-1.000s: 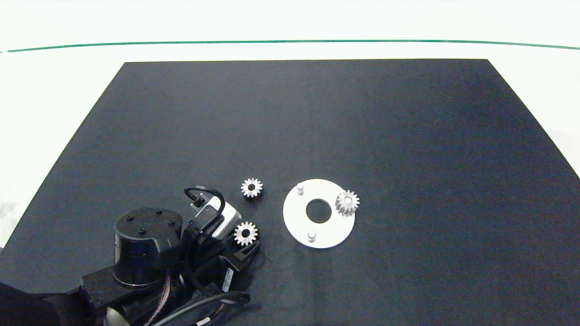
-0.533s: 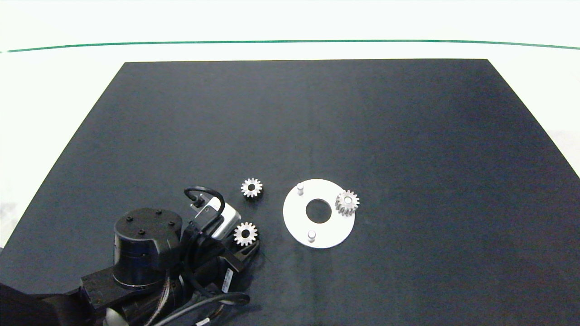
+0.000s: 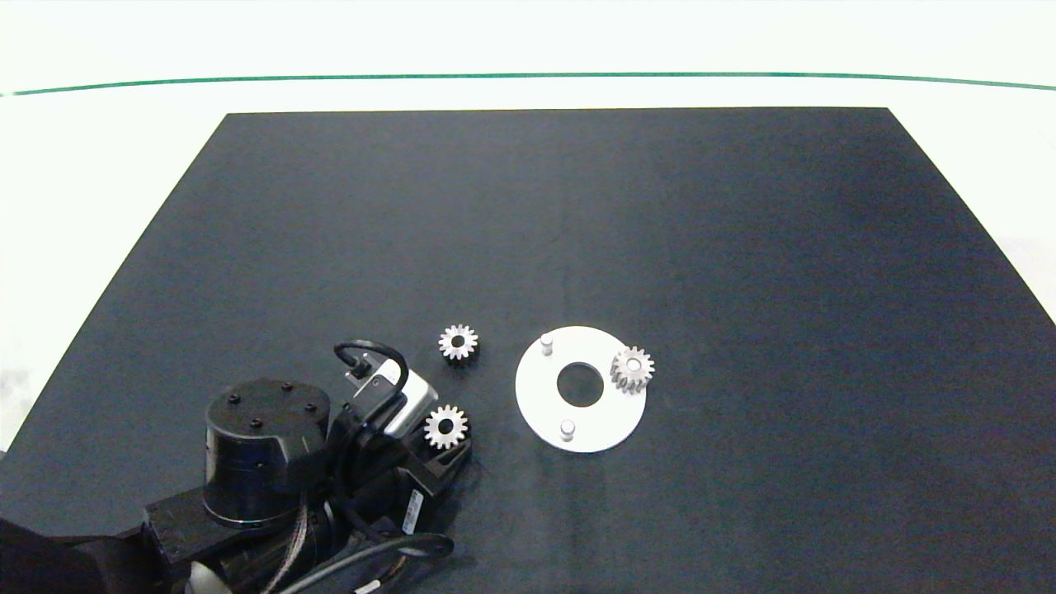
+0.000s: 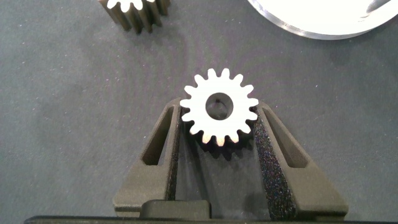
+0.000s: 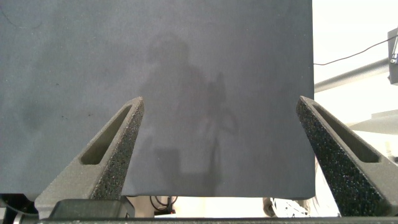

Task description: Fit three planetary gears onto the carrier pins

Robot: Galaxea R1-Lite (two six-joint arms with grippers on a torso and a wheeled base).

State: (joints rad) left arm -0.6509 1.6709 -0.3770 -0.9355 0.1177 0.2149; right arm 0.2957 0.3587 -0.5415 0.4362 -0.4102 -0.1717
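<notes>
The white carrier disc (image 3: 596, 419) lies flat on the black mat, with two bare carrier pins (image 3: 546, 342) (image 3: 568, 429). One planetary gear (image 3: 633, 368) sits over the third pin at the disc's right rim. A second gear (image 3: 458, 341) lies loose on the mat, left of the disc. The third gear (image 3: 446, 426) (image 4: 219, 109) is between the fingers of my left gripper (image 3: 446, 437) (image 4: 219, 111), which is shut on its teeth from both sides. In the left wrist view the loose gear (image 4: 134, 9) and the disc's rim (image 4: 317, 22) show beyond it. My right gripper (image 5: 221, 106) is open and holds nothing.
The black mat (image 3: 577, 206) covers most of the white table. The right wrist view shows the mat's edge (image 5: 311, 93) and white floor beyond it. The right arm is out of the head view.
My left arm has shifted very slightly to the left with the gear between its fingers. The disc and the other two gears have not moved.
</notes>
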